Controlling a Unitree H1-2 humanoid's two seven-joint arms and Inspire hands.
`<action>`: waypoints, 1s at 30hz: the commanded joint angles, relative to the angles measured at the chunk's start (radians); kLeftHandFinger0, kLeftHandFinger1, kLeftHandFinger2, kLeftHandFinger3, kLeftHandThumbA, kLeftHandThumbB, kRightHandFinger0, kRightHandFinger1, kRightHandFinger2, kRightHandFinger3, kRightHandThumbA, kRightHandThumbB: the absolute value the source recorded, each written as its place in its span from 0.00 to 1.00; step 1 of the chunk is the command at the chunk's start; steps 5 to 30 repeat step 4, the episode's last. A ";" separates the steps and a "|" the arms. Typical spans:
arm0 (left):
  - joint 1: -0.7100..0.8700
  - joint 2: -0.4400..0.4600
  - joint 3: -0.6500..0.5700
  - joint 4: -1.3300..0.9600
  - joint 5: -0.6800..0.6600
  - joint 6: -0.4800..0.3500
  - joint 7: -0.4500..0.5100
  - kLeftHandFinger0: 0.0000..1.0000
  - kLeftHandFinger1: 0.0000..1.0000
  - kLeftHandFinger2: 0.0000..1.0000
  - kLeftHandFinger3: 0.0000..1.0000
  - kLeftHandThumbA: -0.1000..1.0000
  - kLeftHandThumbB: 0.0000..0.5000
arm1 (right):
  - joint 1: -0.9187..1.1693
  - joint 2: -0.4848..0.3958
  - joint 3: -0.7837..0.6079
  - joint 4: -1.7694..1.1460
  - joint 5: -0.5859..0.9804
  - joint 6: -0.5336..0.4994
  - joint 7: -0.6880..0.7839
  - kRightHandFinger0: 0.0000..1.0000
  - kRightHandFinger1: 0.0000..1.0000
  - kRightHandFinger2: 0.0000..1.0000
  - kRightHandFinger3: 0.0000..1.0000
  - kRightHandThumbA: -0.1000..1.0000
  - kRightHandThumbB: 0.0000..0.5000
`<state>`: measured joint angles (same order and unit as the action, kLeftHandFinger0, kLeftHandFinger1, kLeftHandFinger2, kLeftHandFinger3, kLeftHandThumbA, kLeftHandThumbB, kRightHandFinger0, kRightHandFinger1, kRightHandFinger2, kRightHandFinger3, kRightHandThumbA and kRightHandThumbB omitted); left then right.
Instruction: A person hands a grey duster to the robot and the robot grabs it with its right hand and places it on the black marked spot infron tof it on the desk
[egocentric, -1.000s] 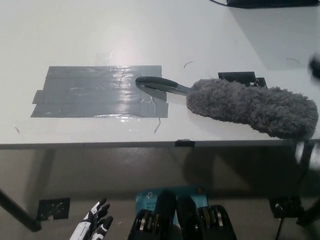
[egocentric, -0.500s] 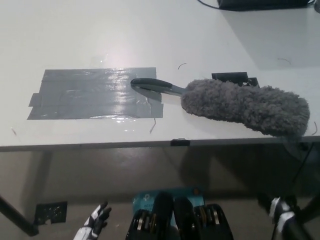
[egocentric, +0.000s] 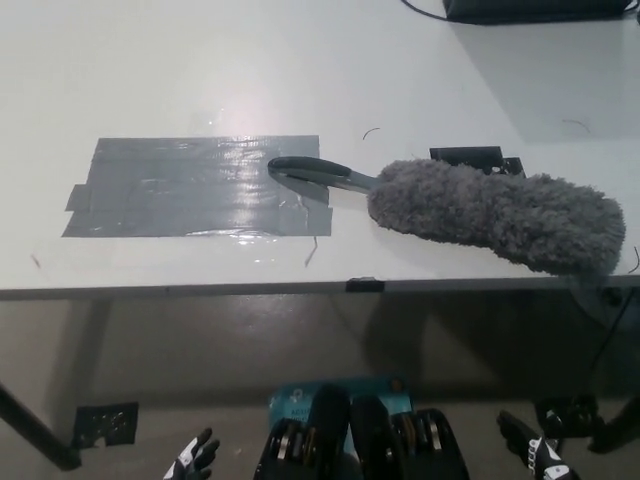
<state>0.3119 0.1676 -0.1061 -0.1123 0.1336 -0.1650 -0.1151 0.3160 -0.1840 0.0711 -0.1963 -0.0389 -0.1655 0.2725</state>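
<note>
Head view: right hand (egocentric: 535, 455) empty, off duster (egocentric: 495, 213).

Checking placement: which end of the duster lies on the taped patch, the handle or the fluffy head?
The handle: its tip overlaps the dark taped patch's right edge. The fluffy grey head lies off it, on the white desk, partly over a black tape mark.

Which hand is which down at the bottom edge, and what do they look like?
The left hand at the lower left is white with black fingers and joints. The right hand at the lower right is black with small white patches. Little of either shows.
</note>
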 joint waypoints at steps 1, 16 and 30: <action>-0.082 -0.008 0.014 -0.002 0.011 -0.028 0.022 1.00 1.00 1.00 1.00 1.00 0.58 | -0.097 -0.004 -0.011 0.005 0.022 -0.063 -0.017 1.00 1.00 1.00 1.00 1.00 0.93; -0.096 -0.002 0.022 0.000 0.001 -0.025 0.016 1.00 1.00 1.00 1.00 1.00 0.53 | -0.114 0.008 -0.010 0.008 0.018 -0.057 -0.027 1.00 1.00 1.00 1.00 1.00 0.96; -0.096 -0.002 0.022 0.000 0.001 -0.025 0.016 1.00 1.00 1.00 1.00 1.00 0.53 | -0.114 0.008 -0.010 0.008 0.018 -0.057 -0.027 1.00 1.00 1.00 1.00 1.00 0.96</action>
